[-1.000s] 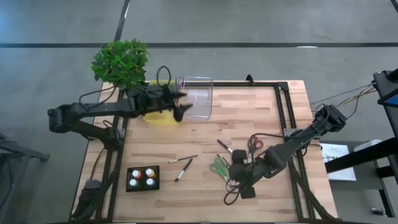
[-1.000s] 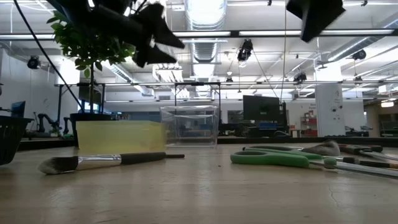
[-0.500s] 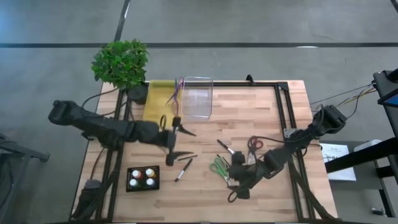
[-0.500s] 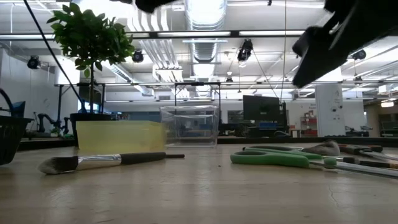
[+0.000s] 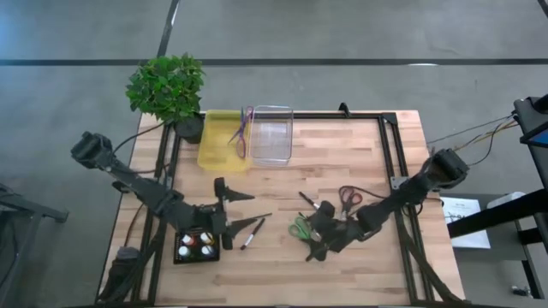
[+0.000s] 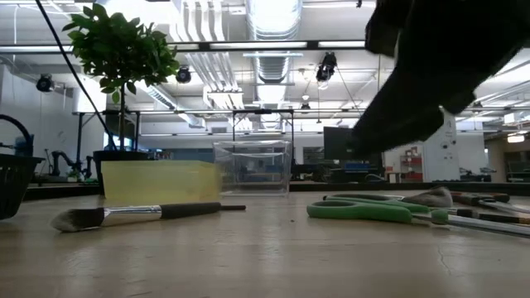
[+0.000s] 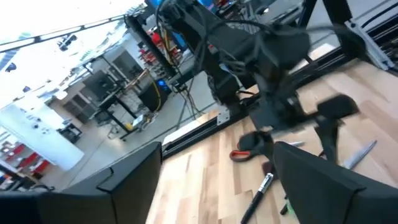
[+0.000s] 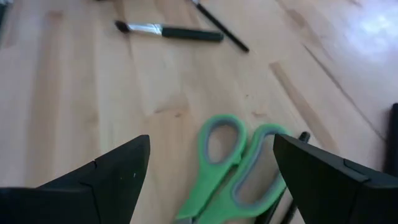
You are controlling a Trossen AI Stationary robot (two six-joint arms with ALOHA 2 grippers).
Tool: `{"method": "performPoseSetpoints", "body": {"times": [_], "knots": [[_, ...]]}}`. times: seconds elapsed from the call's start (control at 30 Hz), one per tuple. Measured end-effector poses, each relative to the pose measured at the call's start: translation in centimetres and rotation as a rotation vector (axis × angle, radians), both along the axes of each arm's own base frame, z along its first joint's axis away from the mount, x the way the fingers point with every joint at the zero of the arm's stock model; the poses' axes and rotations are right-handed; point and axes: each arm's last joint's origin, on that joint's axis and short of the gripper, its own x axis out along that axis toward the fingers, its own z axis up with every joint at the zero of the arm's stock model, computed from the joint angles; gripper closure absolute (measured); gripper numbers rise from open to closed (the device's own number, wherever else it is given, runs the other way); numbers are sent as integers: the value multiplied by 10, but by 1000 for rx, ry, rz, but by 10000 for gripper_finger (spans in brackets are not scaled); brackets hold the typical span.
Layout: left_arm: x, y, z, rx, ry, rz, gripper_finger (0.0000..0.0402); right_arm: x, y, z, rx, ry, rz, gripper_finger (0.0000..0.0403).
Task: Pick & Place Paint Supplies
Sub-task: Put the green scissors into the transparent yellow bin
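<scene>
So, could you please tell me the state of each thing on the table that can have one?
left gripper: open, empty, above the brushes.
right gripper: open, empty, over the green scissors.
clear bin: upright, looks empty.
yellow bin: upright, holds purple scissors.
paint tray: flat, bottles standing in it.
brushes: lying flat.
red scissors: lying flat.
</scene>
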Motion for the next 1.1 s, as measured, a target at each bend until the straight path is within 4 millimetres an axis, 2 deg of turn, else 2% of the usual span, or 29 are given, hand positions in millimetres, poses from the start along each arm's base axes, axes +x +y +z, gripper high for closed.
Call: {"method": "performPoseSetpoints", "body": {"times": [0.17, 0.37, 0.7, 1.1], "knots": [[-1, 1, 1, 0, -6, 26, 125, 19, -2, -21, -14, 60, -55, 62], [-1, 1, 1, -6, -7, 28, 167, 34, -8, -32, -42, 138, -135, 62], [-1, 1, 1, -9, -7, 25, 212, 33, -12, -30, -80, 247, -194, 62], [0, 1, 1, -11, -6, 21, 216, 36, -11, -27, -60, 232, -174, 62]]}}
